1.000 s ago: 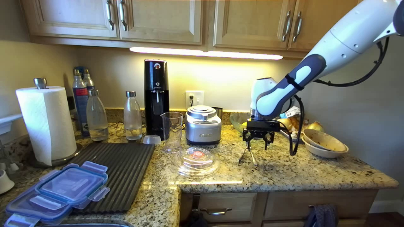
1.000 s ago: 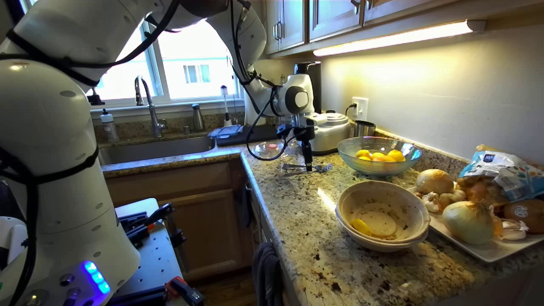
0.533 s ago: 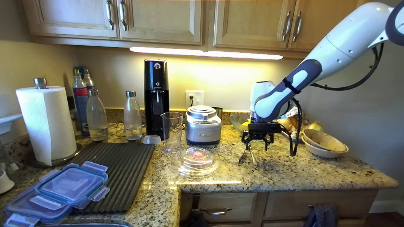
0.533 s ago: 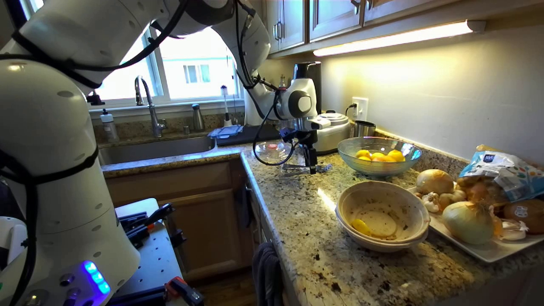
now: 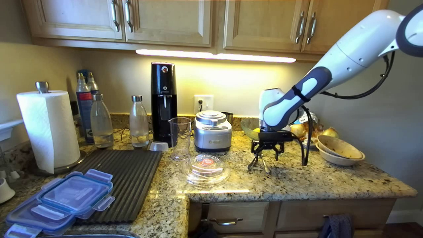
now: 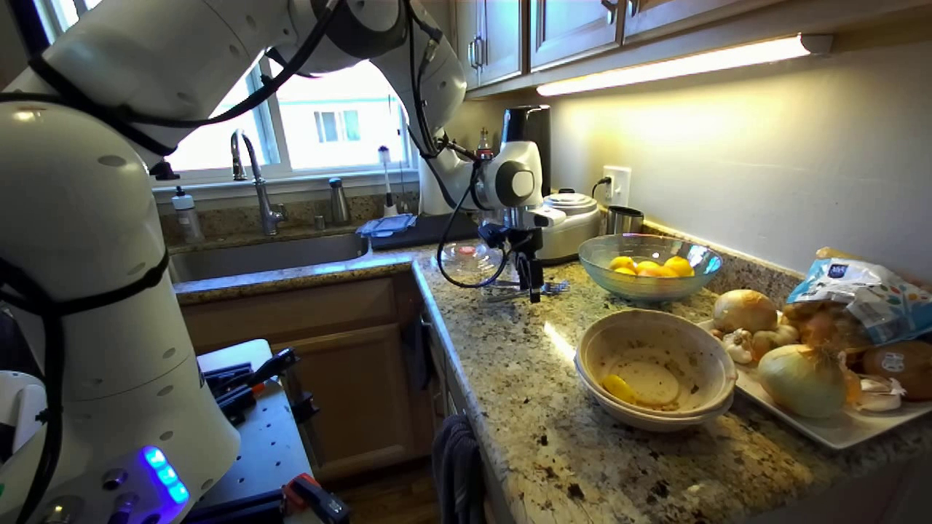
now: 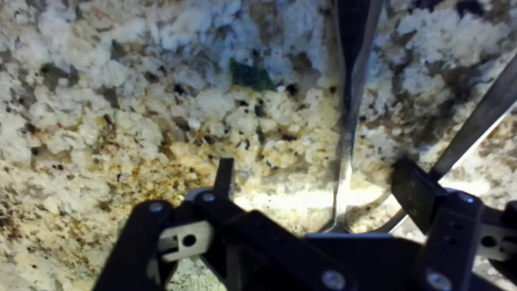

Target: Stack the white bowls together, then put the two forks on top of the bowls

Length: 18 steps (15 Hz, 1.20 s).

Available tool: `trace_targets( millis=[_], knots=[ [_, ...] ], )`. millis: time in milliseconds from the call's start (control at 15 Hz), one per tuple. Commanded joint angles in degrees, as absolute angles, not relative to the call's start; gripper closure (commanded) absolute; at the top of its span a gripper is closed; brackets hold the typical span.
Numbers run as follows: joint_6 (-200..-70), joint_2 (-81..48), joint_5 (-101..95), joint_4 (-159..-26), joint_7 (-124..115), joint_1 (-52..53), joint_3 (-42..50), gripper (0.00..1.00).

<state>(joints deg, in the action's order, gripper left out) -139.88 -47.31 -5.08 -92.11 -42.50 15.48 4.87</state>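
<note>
Two white bowls sit nested on the counter, the upper bowl (image 6: 659, 346) tilted in the lower bowl (image 6: 655, 418); the upper bowl (image 5: 340, 147) and lower bowl (image 5: 335, 159) also show in an exterior view. A yellow piece lies in the upper bowl. Two silvery forks lie on the counter below my gripper (image 5: 265, 157). In the wrist view my gripper (image 7: 313, 173) is open and empty. One fork (image 7: 348, 117) runs between the fingers, apart from both. The other fork (image 7: 478, 119) slants past and partly behind the right-hand finger (image 7: 416, 194). The fork heads are hidden by the gripper body.
A glass bowl (image 6: 593, 266) of yellow fruit stands behind the gripper. A white plate (image 6: 801, 428) with onions and garlic lies beside the bowls. A clear glass dish (image 5: 206, 172), a tall clear jug (image 5: 181, 138) and a silver appliance (image 5: 213, 135) stand near the forks.
My open gripper has moved slightly down over the forks. The forks and bowls stay where they were.
</note>
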Motion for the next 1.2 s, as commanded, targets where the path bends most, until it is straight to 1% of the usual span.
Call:
trace_targets(
  millis=[0, 67, 133, 200, 333, 467, 533, 600, 667, 733, 800, 867, 933, 1067, 1133],
  knots=[
    [-138.05, -48.21, -3.82, -90.23, -39.51, 14.71, 3.86, 0.11],
    [-138.11, -48.39, -3.61, -90.01, -38.87, 14.61, 3.66, 0.14],
    [-138.05, -48.53, -3.49, -89.71, -38.35, 14.64, 3.63, 0.23],
    [-137.95, -48.63, -3.24, -89.37, -37.79, 14.67, 3.56, 0.40],
    [-138.10, -48.78, -2.71, -88.81, -36.99, 14.62, 3.33, 0.54],
    [-138.31, -48.99, -2.02, -88.56, -36.25, 14.56, 3.14, 0.65],
    [-138.30, -49.03, -1.85, -88.58, -36.16, 14.68, 3.28, 0.66],
    [-138.38, -49.02, -1.71, -88.63, -36.03, 14.69, 3.32, 0.69],
    [-138.46, -48.91, -1.71, -88.86, -36.09, 14.68, 3.42, 0.69],
    [-138.51, -48.82, -1.69, -89.05, -36.15, 14.65, 3.51, 0.73],
    [-138.63, -48.78, -1.53, -89.20, -36.08, 14.55, 3.44, 0.73],
    [-138.74, -48.71, -1.48, -89.33, -36.10, 14.51, 3.47, 0.89],
    [-139.11, -48.57, -1.15, -89.61, -35.75, 14.26, 3.19, 0.88],
    [-139.78, -48.28, -0.51, -89.94, -34.87, 13.69, 2.71, 0.96],
    [-139.86, -48.17, -0.19, -89.99, -34.57, 13.68, 2.74, 0.97]
  ],
)
